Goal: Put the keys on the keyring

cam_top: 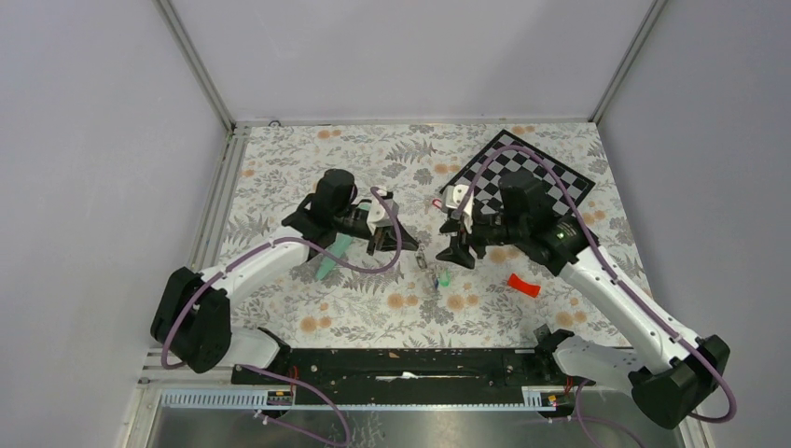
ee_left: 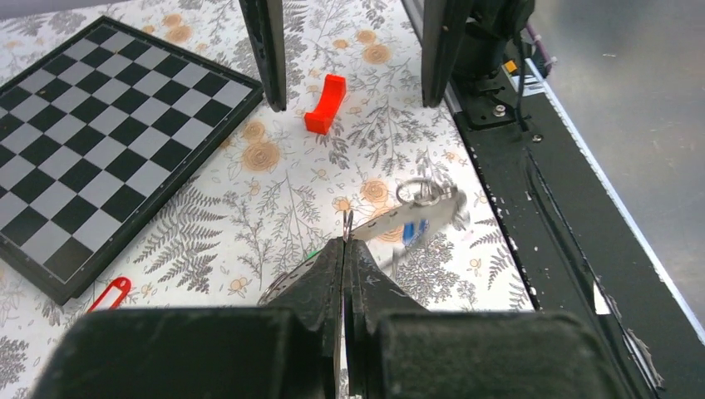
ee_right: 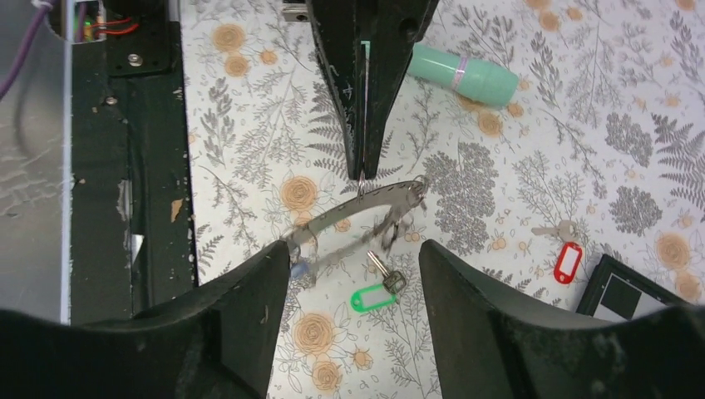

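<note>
Floral-patterned cloth covers the table (cam_top: 280,159), with a chessboard (cam_top: 550,173) at its far right corner. Near the table's middle the two arms meet tip to tip.

The left fingers (ee_left: 324,274) are pressed fully together. They pinch the keyring (ee_right: 366,208) by one edge and hold it well above the cloth. The keyring reads as a flat, greyish, elongated loop, though it is blurred, so its exact outline is uncertain. Its long axis runs roughly from the table's far edge toward the near edge, crosswise to both arms. Most of its length extends from the pinch toward the near edge.

The right fingers (ee_right: 249,307) stand wide apart and hold nothing. The keyring hangs just beyond their tips, spanning the gap between them.

A green-tagged key (ee_right: 374,297) lies on the table just beside the keyring, on the right arm's side, so that arm is the nearer one. Its metal blade points toward the keyring. A red-tagged key (ee_right: 567,259) lies well apart, toward the chessboard.
</note>
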Controlling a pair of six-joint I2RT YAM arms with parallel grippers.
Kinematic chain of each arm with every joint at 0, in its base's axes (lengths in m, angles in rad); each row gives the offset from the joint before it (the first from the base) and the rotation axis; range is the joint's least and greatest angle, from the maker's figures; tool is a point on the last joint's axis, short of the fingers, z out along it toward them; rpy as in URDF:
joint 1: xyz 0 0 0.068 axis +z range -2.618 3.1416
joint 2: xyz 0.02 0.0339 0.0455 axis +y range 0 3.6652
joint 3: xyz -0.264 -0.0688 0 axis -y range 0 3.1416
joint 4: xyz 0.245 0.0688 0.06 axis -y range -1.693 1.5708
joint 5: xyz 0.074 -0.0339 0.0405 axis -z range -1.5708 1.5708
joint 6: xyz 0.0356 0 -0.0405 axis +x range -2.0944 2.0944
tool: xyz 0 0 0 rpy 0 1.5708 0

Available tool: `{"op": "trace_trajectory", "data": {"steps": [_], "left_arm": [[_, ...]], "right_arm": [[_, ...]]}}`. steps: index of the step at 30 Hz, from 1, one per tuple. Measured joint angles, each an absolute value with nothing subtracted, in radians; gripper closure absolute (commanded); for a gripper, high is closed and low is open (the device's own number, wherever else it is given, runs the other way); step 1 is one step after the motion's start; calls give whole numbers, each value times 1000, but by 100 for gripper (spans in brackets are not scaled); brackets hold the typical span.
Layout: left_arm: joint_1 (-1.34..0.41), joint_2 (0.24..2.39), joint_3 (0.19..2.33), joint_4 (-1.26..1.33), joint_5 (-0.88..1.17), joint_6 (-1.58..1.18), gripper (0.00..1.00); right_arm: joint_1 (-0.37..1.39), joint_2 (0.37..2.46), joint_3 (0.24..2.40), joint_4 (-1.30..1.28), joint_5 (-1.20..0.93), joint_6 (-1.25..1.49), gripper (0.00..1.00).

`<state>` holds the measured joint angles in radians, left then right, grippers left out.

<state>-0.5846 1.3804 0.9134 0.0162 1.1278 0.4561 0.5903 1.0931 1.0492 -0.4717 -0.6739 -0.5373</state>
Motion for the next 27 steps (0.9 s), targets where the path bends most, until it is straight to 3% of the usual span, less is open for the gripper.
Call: {"op": "trace_trajectory", "data": {"steps": [6,13,18,27], "left_arm": [[-575,1347,847,124,1196,392,100],[-576,1361,627,725,1190,-98,100],[-577,1367,620,947,1158,-289,100],[-582,1369,604,1069,1115,-397,100]], "right_arm": [[575,1062,1046,-487,-750,-557,42],[575,1113,1025,-458,-810,-529,50],[575,1129,1018,-445,-832,-515,56],[575,1145,1018,-414,-840,-491,62]]}}
